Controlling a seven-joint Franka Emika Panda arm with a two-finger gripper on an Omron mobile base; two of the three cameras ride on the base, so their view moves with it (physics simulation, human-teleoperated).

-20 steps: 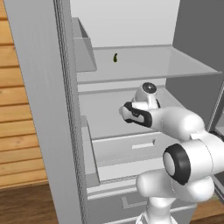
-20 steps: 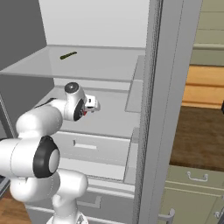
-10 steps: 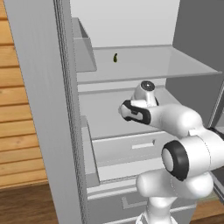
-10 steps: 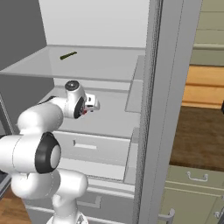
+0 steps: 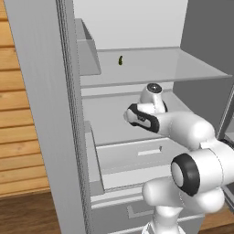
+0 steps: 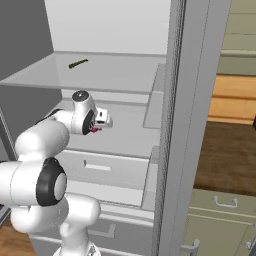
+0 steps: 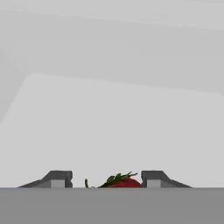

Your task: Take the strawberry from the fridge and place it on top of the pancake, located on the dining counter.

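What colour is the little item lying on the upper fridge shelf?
Dark green; the little item shows best in the right base view.

Bright red strawberry (image 7: 124,182) with green leaves, white fridge (image 5: 137,73) interior, dark green item (image 5: 120,60)

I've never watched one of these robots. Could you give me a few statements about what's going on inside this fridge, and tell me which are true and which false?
1. The strawberry lies between the gripper fingertips. True.
2. The fridge is closed. False: it stands open, showing white shelves.
3. A small dark green item lies on the shelf above the arm. True.
4. The strawberry already sits on a pancake. False: it is on a fridge shelf.
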